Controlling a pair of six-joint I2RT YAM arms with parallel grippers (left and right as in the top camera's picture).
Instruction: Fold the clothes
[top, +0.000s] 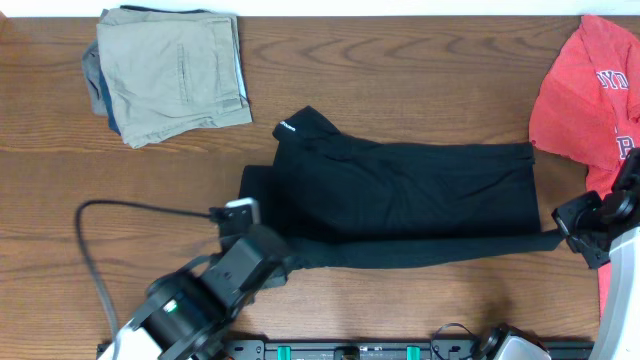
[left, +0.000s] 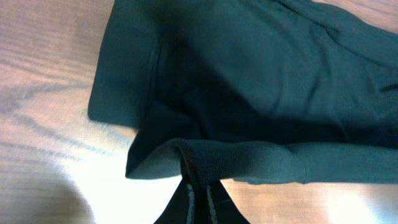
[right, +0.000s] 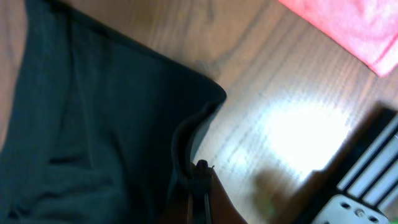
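Lying spread across the middle of a wooden table (top: 420, 60), a black garment (top: 400, 190) stretches lengthways from left to right, with a small white logo (top: 284, 127) at its far left corner. Its near edge is drawn out into a narrow, taut strip running between the two arms. The left pincer (left: 200, 180) sits at the near left end of that strip. Its jaws are pressed together on a pinch of the black hem, which bunches into a small ridge just above the fingertips in the left wrist view. The right pincer (right: 200, 177) sits at the near right end, likewise clamped on the cloth, where the edge curls into a fold by the garment's corner. The rest of the garment lies flat on the table beyond both pincers. A red tee (top: 590, 90) with white lettering lies at the far right of the table, close to the black garment's right end; whether they touch cannot be told. A stack of folded clothes (top: 170, 70), khaki on top, lies at the far left, near the logo corner but not touching it.
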